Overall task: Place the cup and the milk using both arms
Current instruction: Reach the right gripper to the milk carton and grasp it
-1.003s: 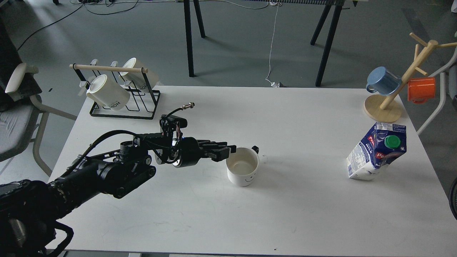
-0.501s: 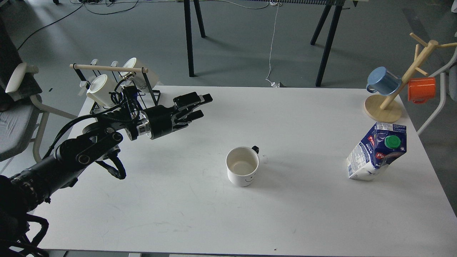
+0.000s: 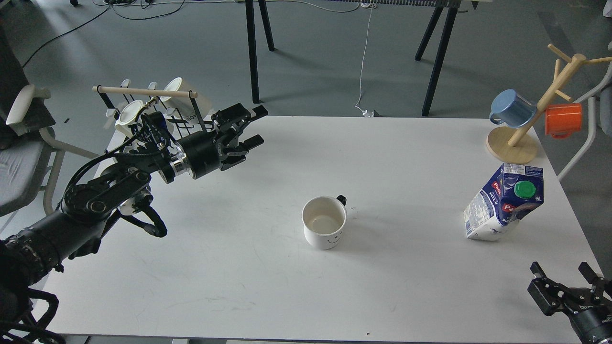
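A white cup [image 3: 324, 222] with a black handle and a smiley face stands upright near the middle of the white table [image 3: 392, 157]. A blue and white milk carton [image 3: 504, 203] with a green cap stands leaning at the right. My left gripper [image 3: 256, 126] is open and empty, raised at the far left, well away from the cup. My right gripper [image 3: 564, 277] has just come in at the bottom right corner, open and empty, in front of the carton.
A black wire rack [image 3: 165, 129] with two white mugs stands at the far left, just behind my left arm. A wooden mug tree [image 3: 530, 124] with a blue mug and an orange mug stands at the far right corner.
My left gripper has left the cup and moved up and back to the left, toward the rack. My right gripper has come into view at the bottom right. The cup and carton have not moved.
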